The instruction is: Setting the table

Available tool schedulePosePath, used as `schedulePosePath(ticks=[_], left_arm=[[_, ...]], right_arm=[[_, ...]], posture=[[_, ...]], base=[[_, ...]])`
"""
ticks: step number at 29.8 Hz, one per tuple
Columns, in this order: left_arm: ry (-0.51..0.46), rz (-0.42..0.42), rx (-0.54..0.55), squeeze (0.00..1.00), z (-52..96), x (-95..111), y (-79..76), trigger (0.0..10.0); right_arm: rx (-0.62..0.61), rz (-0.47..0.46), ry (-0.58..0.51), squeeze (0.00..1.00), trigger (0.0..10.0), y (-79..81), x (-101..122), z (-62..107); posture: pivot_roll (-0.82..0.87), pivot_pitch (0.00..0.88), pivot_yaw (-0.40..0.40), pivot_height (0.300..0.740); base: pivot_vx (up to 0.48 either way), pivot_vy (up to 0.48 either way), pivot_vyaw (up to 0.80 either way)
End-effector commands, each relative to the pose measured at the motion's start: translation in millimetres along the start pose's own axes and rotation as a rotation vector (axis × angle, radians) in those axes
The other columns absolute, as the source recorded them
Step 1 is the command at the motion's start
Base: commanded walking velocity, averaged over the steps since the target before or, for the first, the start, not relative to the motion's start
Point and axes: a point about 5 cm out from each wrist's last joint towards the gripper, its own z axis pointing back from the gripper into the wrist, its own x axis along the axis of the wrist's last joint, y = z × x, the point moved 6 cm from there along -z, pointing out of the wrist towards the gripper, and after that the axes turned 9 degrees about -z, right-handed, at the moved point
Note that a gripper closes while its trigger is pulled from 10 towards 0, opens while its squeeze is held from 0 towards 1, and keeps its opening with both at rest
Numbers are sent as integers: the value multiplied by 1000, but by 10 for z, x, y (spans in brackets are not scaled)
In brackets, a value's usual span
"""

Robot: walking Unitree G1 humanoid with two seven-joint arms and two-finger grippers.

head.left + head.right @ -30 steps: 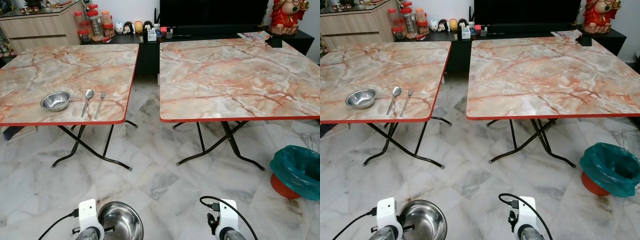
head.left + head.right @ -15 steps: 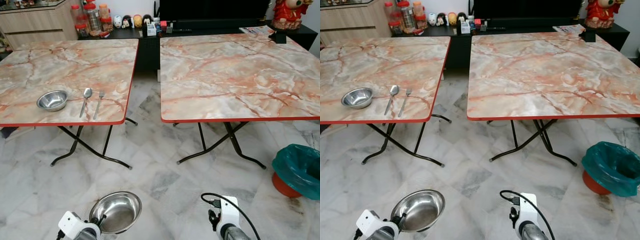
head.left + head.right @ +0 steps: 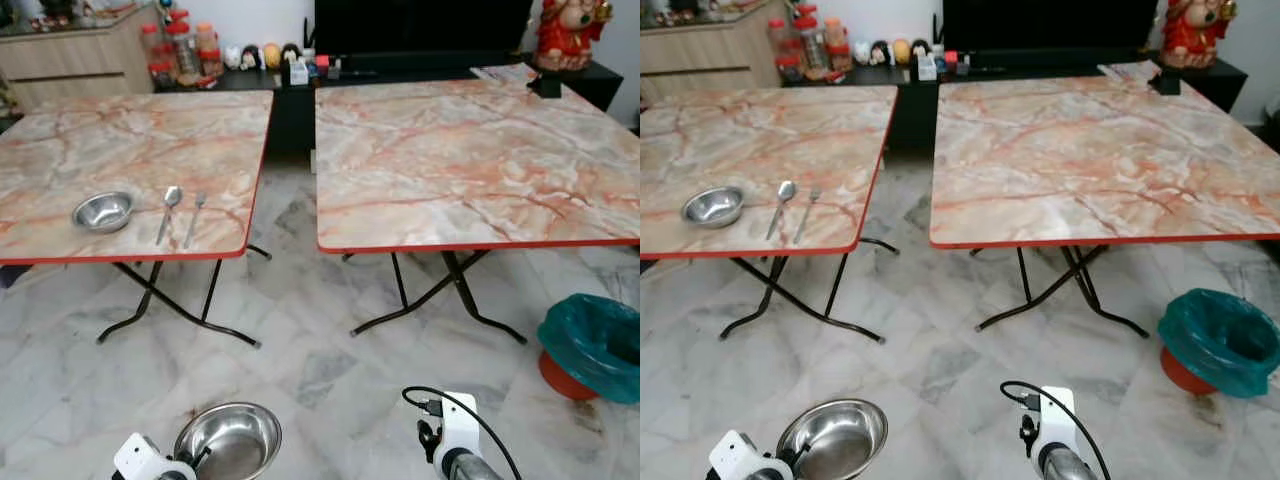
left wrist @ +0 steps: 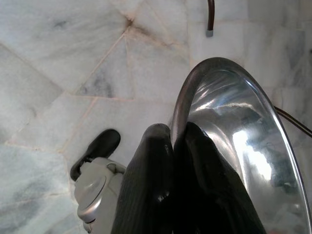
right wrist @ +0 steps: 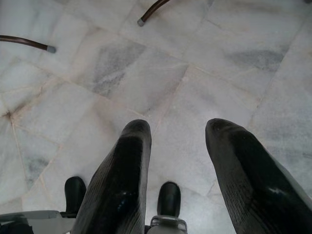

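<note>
My left gripper [image 4: 178,134] is shut on the rim of a steel bowl [image 3: 228,440], held low over the floor at the bottom left of the head views. That bowl [image 4: 234,146] is empty and shiny inside. On the left marble table [image 3: 130,140] a second steel bowl [image 3: 103,211] sits near the front edge, with a spoon [image 3: 168,210] and a fork [image 3: 193,215] lying side by side to its right. My right gripper [image 5: 178,129] hangs open over the floor tiles with nothing between its fingers.
A second marble folding table [image 3: 470,160] stands to the right, a narrow gap between the two. A red bin with a teal bag [image 3: 595,345] sits on the floor at right. A dark cabinet with jars and figurines [image 3: 270,60] lines the back wall.
The camera has shifted slightly, so the tables sit a little differently in the picture. The held bowl has turned and levelled out at the bottom left. The right arm has moved slightly.
</note>
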Motion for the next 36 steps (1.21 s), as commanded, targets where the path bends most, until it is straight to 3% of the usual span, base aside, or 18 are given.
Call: schedulePosePath(ticks=[1, 5, 14, 21, 23, 29, 32, 36], left_arm=[[-3, -22, 1, 0, -5, 24, -4, 10000], [-5, -28, 1, 0, -7, 31, -19, 10000], [-2, -52, -6, 0, -3, 6, -31, 10000], [10, -109, -17, 0, 0, -23, -32, 10000], [24, -158, -23, 0, 4, -53, -33, 10000], [25, -161, -23, 0, 4, -55, -31, 10000], [22, -230, -34, 0, 9, -73, -54, 10000], [23, -250, -35, 0, 10, -82, -54, 10000]], right_arm=[[1, 2, -1, 0, 10000, 17, 15, -6], [23, 50, -5, 0, 10000, 44, 34, -8], [11, 3, -8, 0, 10000, 13, 51, -10], [8, 10, -3, 0, 10000, 7, 33, -7], [5, 7, -1, 0, 10000, 3, 22, -5], [5, 7, -1, 0, 10000, 5, 22, -5], [2, 8, -2, 0, 10000, -3, 17, -3], [2, 0, -5, 0, 10000, -6, 27, -4]], posture=[[36, 19, 30, 740], [34, 18, 30, 740], [24, 10, 29, 740], [20, 3, 34, 740], [17, 0, 37, 740], [17, 0, 37, 740], [17, 0, 40, 740], [16, 0, 39, 740]], base=[[398, 0, 0], [397, 0, 363], [368, 0, 419], [0, 0, 0], [0, 0, 0], [0, 0, 0], [0, 0, 0], [0, 0, 0]])
